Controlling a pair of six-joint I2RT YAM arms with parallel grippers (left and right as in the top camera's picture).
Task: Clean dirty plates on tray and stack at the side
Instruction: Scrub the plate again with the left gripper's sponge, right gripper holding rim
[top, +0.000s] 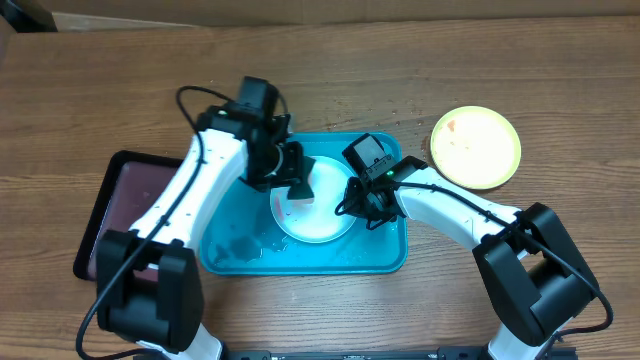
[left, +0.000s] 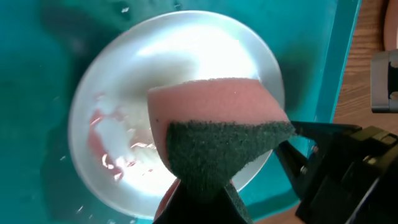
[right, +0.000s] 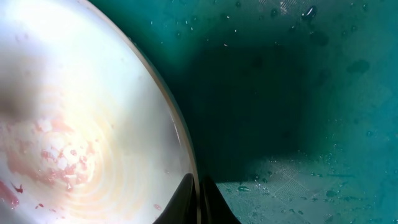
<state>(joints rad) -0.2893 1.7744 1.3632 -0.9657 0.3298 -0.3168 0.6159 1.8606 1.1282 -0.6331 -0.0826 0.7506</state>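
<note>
A white plate (top: 318, 222) with pink smears lies in the turquoise tray (top: 232, 250). My left gripper (top: 297, 178) is shut on a pink sponge (left: 211, 102) with a dark green scouring face, held over the plate (left: 137, 74). In the left wrist view only the base of that gripper (left: 202, 208) shows under the sponge. My right gripper (top: 358, 203) is shut on the plate's right rim; in the right wrist view its fingertips (right: 199, 200) pinch the rim of the plate (right: 81, 118). A yellow-green plate (top: 476, 147) lies on the table right of the tray.
A dark maroon tray (top: 112, 205) lies left of the turquoise one, partly under my left arm. Water drops and wet patches cover the tray floor (right: 298, 93). The wooden table (top: 560, 80) surrounds both trays.
</note>
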